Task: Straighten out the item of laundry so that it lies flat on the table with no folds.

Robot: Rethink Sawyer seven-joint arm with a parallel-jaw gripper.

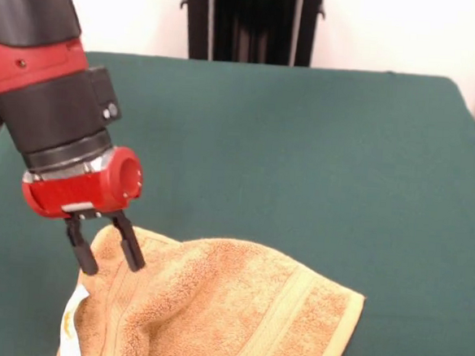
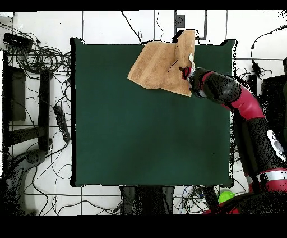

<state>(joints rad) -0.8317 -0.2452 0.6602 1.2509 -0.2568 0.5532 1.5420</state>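
Just above the towel's edge, your end effector hangs with its two black fingers spread apart, gripping nothing. Below it the orange-tan towel lies rumpled and folded at the near edge of the green worktop, a white tag showing at its corner.

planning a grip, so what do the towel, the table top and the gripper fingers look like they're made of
The towel: looks like orange-tan terry cloth, with a fuzzy looped pile and flat woven border bands.
The table: covered in matte dark green cloth; what lies under it is hidden.
The gripper: its thin black fingers are matte, maybe plastic or rubber-coated; its body is glossy red, likely plastic.
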